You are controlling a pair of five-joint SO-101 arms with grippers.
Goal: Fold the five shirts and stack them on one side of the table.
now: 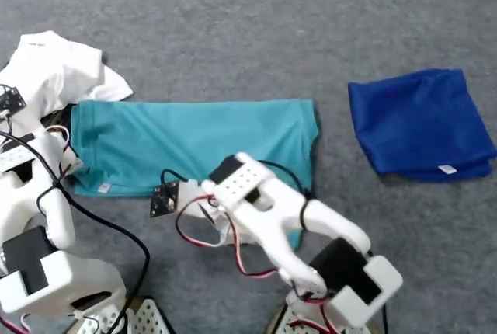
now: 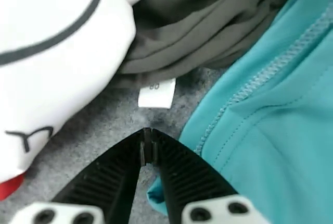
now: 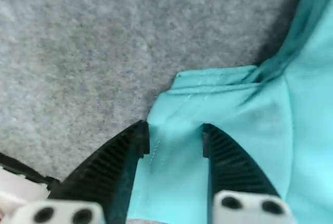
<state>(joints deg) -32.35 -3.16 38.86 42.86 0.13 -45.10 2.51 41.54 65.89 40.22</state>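
As right hand (image 3: pixel 174 136) gapes, teal shirt (image 3: pixel 250 130) between

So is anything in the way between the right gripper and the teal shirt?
Nothing visible. The right gripper is open directly over the edge of the teal shirt, cloth showing between its fingers, bare table beside it.

Pincer (image 3: pixel 174 133), jaws apart, astride teal shirt (image 3: pixel 260 125) on grey table (image 3: pixel 78 52).

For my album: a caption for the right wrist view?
Open right pincer over a corner of the teal shirt on the grey table.
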